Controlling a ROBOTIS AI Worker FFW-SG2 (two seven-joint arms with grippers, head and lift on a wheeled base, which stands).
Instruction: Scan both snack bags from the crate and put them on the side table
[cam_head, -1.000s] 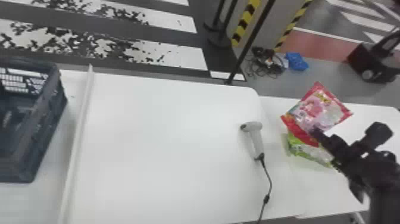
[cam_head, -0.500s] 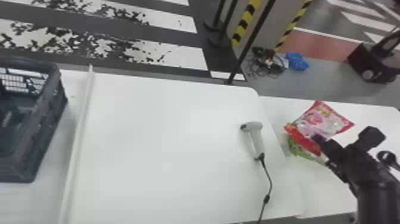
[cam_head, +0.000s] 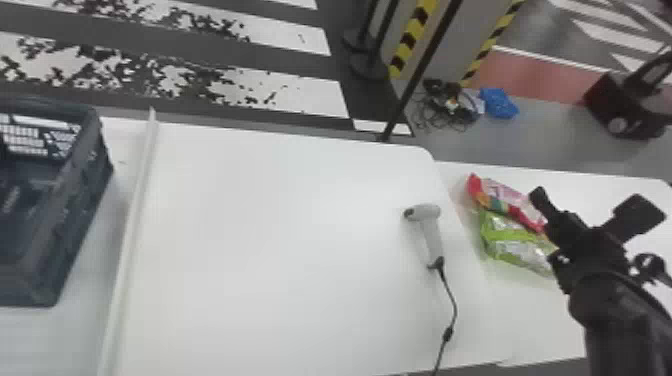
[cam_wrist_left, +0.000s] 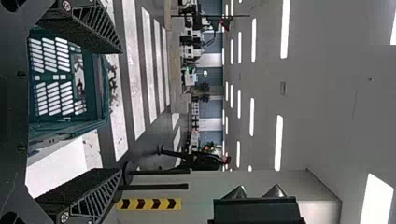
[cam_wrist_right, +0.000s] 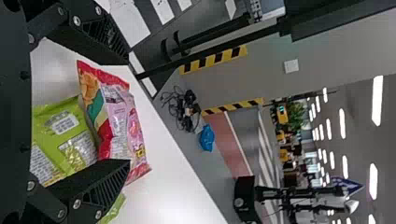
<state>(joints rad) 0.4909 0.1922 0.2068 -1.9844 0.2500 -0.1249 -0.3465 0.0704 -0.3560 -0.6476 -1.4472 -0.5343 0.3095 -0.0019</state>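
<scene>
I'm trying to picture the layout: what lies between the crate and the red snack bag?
In the head view, a raised white strip and the scanner lie between the crate and the red bag.

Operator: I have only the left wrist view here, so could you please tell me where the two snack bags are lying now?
Observer: Both are on the side table, the red-and-pink bag right against the green bag.
Operator: Thank you. Would you kindly tell me whether the right end effector is gripping either of them?
Observer: No, the fingers of the right end effector stand wide apart, with neither bag pinched between them.
Operator: That helps. And could you please tell me where the handheld scanner is?
Observer: The handheld scanner lies on the main table, near the edge next to the side table.
</scene>
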